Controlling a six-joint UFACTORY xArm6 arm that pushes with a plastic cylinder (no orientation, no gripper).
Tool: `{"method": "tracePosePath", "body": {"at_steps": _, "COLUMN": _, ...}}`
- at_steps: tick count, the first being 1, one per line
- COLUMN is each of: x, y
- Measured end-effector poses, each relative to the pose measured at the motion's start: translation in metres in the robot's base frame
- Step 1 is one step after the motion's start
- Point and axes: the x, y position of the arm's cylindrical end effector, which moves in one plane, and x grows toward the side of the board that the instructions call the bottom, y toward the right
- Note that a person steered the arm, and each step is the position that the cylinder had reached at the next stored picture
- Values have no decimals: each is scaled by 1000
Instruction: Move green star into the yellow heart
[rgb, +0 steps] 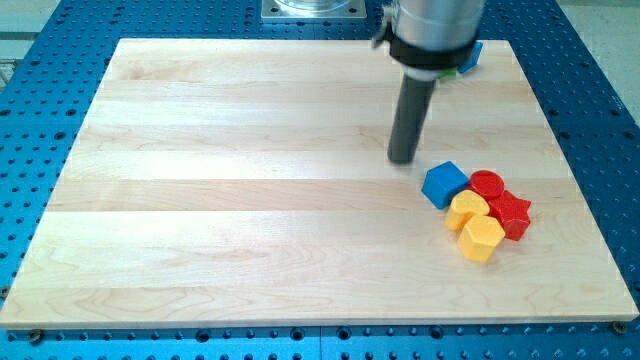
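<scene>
My tip (403, 158) rests on the wooden board, just up and left of a blue cube (444, 184). A yellow heart (466, 210) lies below and right of the cube, in a tight cluster with a yellow hexagon (481, 238), a red cylinder (487, 185) and a red star (510, 212). A sliver of a green block (451, 71), probably the green star, shows at the view's top behind the arm, next to a blue block (470, 56). The arm hides most of both.
The wooden board (250, 200) lies on a blue perforated table (30, 90). The arm's grey body (432, 25) hangs over the board's top right. A metal base plate (310, 8) sits at the top centre.
</scene>
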Motion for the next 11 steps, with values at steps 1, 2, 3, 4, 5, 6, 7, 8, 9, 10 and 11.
{"method": "tracePosePath", "body": {"at_steps": 1, "x": -12, "y": 34}}
{"method": "tracePosePath", "body": {"at_steps": 2, "x": -36, "y": 128}}
{"method": "tracePosePath", "body": {"at_steps": 3, "x": -98, "y": 188}}
{"method": "tracePosePath", "body": {"at_steps": 4, "x": -166, "y": 200}}
{"method": "tracePosePath", "body": {"at_steps": 5, "x": -205, "y": 185}}
{"method": "tracePosePath", "body": {"at_steps": 6, "x": -180, "y": 110}}
{"method": "tracePosePath", "body": {"at_steps": 7, "x": -124, "y": 66}}
{"method": "tracePosePath", "body": {"at_steps": 8, "x": -87, "y": 20}}
{"method": "tracePosePath", "body": {"at_steps": 9, "x": -92, "y": 8}}
{"method": "tracePosePath", "body": {"at_steps": 10, "x": -129, "y": 23}}
{"method": "tracePosePath", "body": {"at_steps": 11, "x": -126, "y": -40}}
